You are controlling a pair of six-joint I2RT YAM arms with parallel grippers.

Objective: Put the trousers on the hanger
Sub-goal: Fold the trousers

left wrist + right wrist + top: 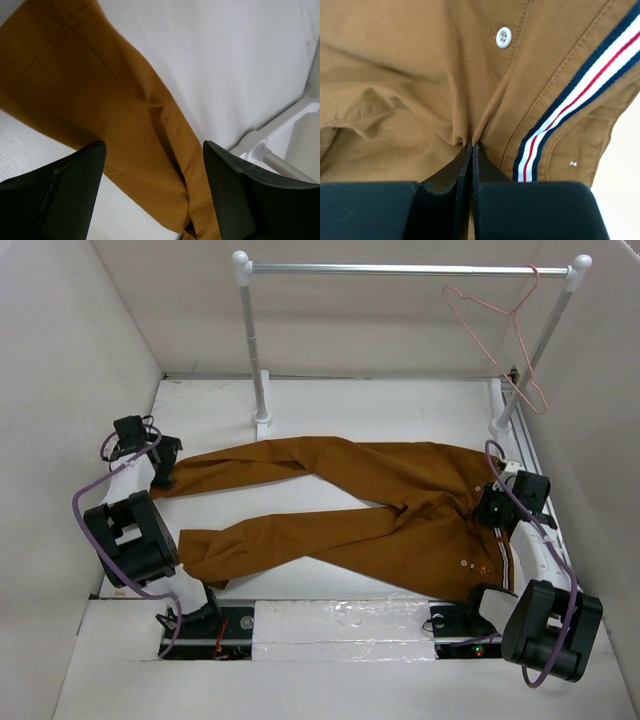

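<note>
The rust-brown trousers [380,500] lie flat across the table, waist to the right and both legs running left. The thin pink hanger [512,328] hangs by its hook from the silver rail [400,270] at the back right, bare. My left gripper [160,478] hovers open over the far leg's cuff end, and the leg cloth [100,100] lies below between its spread fingers [75,185]. At the waist, my right gripper [471,146] is shut, pinching a pucker of the trousers [410,75] beside a white button [503,37] and the striped band [570,115].
The rail stands on two white posts, one at the back middle [258,360] and one at the back right [530,370]. White walls close in on the left, the back and the right. A post base [260,150] shows to the right of the left gripper.
</note>
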